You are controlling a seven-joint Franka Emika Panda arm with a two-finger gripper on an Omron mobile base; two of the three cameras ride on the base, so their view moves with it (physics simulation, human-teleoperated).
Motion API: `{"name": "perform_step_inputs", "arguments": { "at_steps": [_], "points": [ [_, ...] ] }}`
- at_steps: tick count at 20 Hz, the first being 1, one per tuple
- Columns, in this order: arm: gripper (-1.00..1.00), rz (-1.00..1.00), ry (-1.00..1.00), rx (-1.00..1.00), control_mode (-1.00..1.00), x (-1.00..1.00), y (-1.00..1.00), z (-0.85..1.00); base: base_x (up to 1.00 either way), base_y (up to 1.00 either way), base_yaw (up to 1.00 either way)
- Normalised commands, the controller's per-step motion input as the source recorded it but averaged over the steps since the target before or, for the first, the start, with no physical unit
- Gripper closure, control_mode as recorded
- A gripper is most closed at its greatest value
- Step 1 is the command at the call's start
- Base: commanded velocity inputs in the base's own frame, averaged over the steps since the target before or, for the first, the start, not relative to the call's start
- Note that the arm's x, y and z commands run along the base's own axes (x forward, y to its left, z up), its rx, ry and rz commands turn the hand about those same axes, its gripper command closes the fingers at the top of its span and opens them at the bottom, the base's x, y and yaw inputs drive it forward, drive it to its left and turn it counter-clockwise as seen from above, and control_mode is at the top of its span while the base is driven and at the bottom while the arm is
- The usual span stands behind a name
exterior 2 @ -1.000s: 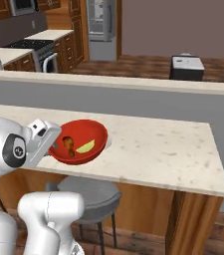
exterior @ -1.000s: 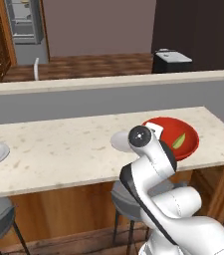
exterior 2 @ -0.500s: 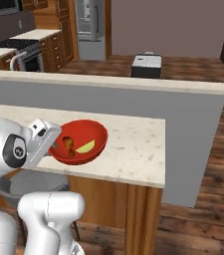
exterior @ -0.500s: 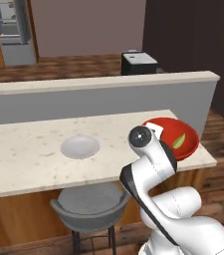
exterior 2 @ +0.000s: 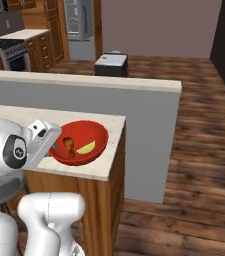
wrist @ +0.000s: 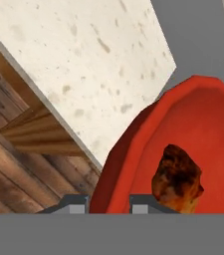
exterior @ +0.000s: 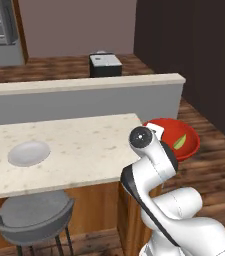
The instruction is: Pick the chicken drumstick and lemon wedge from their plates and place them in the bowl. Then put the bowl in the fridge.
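1. Hand view showed the gripper pinching the near rim of the red bowl, one finger inside & one outside.
2. Bowl was lifted, hanging in the air past the end of the counter, w/ wood floor under it.
3. Chicken drumstick & lemon wedge both sat inside the bowl, close together.
4. One empty plate lay on the counter, well apart from the bowl.
5. Fridge stood far off at the back of the room, door looked open.
6. What could go wrong: grip was on just one edge, so the bowl could tip or slip & drop to the floor.
7. Fast drive or sharp turn could shake the food out.
8. Bowl could also bump the grey wall or fridge door on the way.
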Motion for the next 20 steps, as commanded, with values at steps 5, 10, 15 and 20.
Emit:
{"name": "perform_step_inputs", "arguments": {
  "at_steps": [5, 10, 15, 20],
  "points": [
    [1.0, 0.0, 0.0, 0.0, 1.0, 0.0, 0.0, 0.0, 0.17, -0.84, 0.0],
    [1.0, 0.0, 0.0, 0.0, 1.0, 0.0, 0.0, 0.0, 0.19, -0.84, 0.0],
    [1.0, 0.0, 0.0, 0.0, 1.0, 0.0, 0.0, 0.0, 0.26, -0.78, 0.0],
    [1.0, 0.0, 0.0, 0.0, 1.0, 0.0, 0.0, 0.0, 0.41, -0.65, 0.0]
  ]
}}
